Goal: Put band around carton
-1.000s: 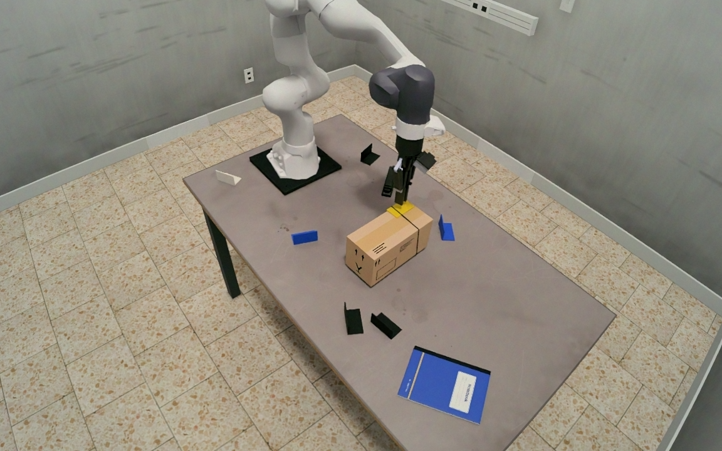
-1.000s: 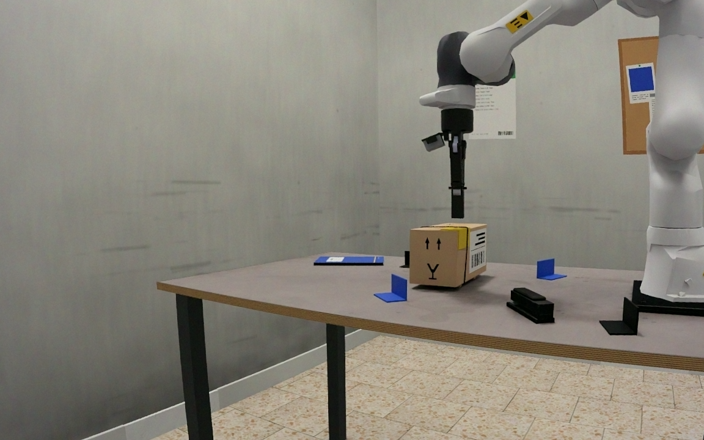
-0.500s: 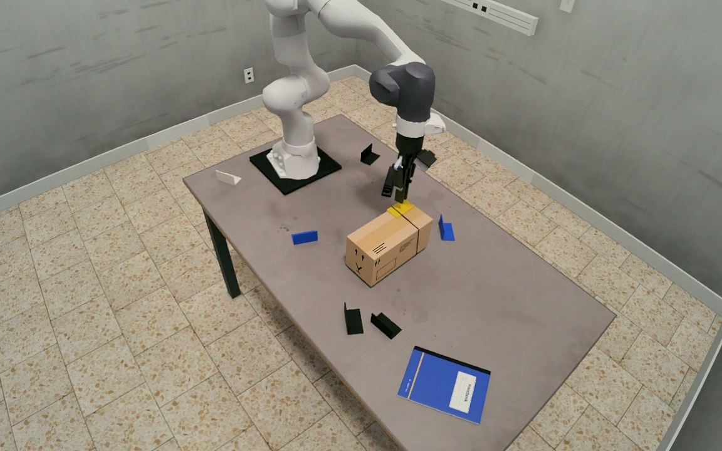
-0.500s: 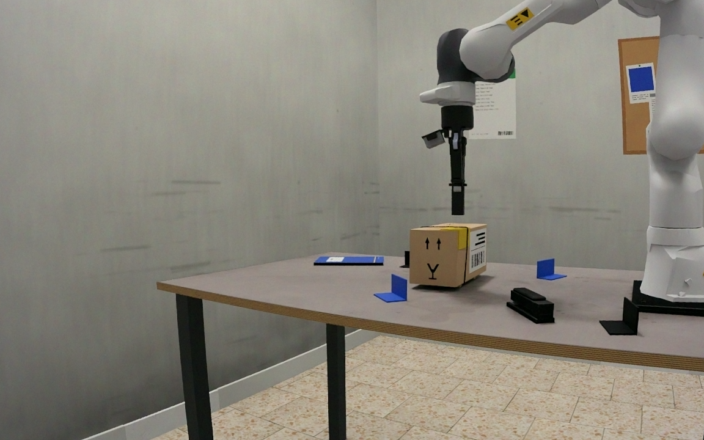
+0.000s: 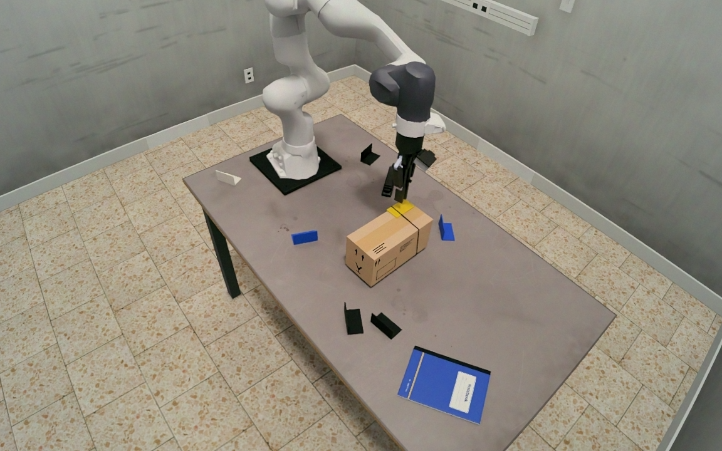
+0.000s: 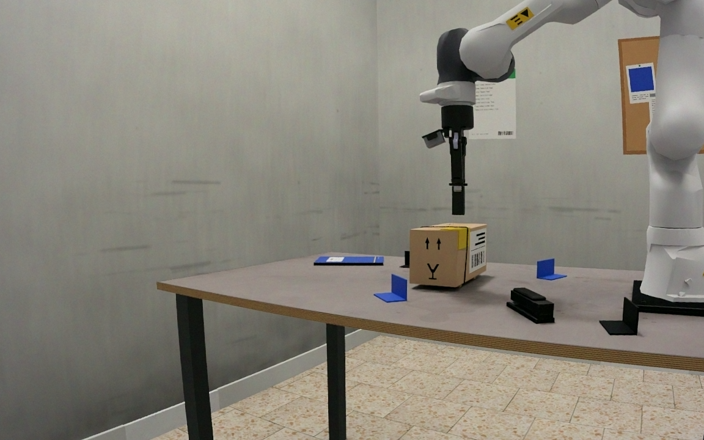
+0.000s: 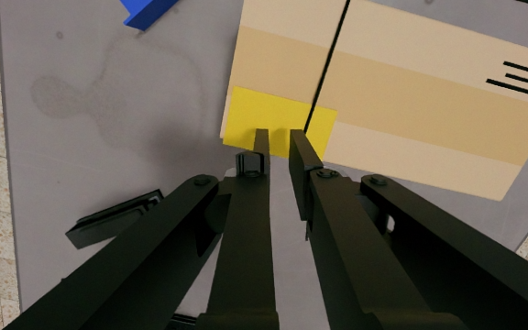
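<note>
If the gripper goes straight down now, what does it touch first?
Most likely the yellow corner guard on the carton: the nearly shut, empty gripper hangs above that corner, though the band lies close beside.

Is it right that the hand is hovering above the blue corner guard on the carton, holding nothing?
Not quite: the corner guard on the carton is yellow, as the wrist view shows. The hand does hover above it, holding nothing.

One carton (image 5: 388, 246), one yellow guard (image 5: 400, 208), one black band (image 5: 418, 230), two blue brackets (image 5: 304, 237) (image 5: 445, 229), three black brackets (image 5: 369, 155) (image 5: 352, 320) (image 5: 385, 325), one white bracket (image 5: 227, 177), one blue notebook (image 5: 445, 383).
</note>
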### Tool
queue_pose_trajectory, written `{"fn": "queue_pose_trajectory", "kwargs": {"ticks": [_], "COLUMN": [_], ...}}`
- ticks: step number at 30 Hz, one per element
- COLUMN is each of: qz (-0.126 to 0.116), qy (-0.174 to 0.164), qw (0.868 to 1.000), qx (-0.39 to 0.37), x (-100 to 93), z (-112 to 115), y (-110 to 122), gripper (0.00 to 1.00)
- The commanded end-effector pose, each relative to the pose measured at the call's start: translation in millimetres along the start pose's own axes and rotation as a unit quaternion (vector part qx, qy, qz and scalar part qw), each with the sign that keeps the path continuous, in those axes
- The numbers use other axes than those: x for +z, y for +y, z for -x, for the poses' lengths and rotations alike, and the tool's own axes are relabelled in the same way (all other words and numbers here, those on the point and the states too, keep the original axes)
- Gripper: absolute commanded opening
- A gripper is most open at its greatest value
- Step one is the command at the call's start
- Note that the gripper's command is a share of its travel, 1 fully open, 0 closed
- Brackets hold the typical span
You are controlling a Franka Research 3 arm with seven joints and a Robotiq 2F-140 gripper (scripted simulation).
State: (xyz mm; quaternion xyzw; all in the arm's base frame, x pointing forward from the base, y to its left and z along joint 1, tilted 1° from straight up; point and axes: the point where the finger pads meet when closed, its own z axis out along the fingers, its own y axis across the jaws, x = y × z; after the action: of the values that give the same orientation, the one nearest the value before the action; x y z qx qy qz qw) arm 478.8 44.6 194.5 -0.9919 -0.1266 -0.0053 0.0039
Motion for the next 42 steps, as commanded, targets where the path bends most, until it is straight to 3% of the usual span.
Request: {"fn": "queue_pose_trajectory", "kwargs": {"ticks": [1, 7, 11, 13, 42], "qz": [-0.001, -0.001, -0.001, -0.001, -0.001], "qy": [0.000, 0.000, 0.000, 0.000, 0.000], "qw": [1.000, 1.000, 0.994, 0.991, 0.991], "qx": [0.003, 0.013, 0.106, 0.132, 0.134], "x": [-0.6, -1.0, 2.3, 5.3, 5.5], "z": [0, -6, -67, -83, -84], "y": [1, 3, 34, 44, 44], "gripper": [0.18, 0.18, 0.18, 0.18, 0.18]}}
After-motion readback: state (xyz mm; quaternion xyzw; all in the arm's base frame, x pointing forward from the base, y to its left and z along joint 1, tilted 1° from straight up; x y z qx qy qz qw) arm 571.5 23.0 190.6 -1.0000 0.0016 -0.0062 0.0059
